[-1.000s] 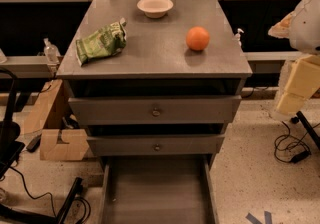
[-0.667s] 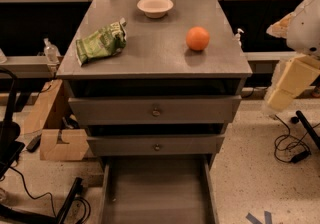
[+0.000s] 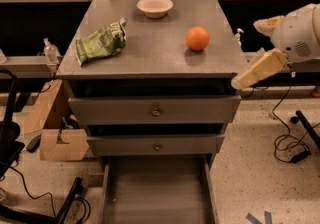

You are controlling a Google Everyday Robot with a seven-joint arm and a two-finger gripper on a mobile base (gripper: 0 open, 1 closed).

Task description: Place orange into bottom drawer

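Smooth round orange on grey metal top; bottom drawer pulled out; cream pincer at right edge, grip unreadable.

Matt metal cabinet top; smooth plastic gripper at right edge

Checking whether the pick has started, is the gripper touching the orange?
Apart. The camera view shows the orange on the cabinet top, with bare grey surface between it and the gripper, off the cabinet's right front corner.

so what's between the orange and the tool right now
Nothing: in the camera view only bare cabinet top separates the orange from the tool, which hangs just past the top's edge.
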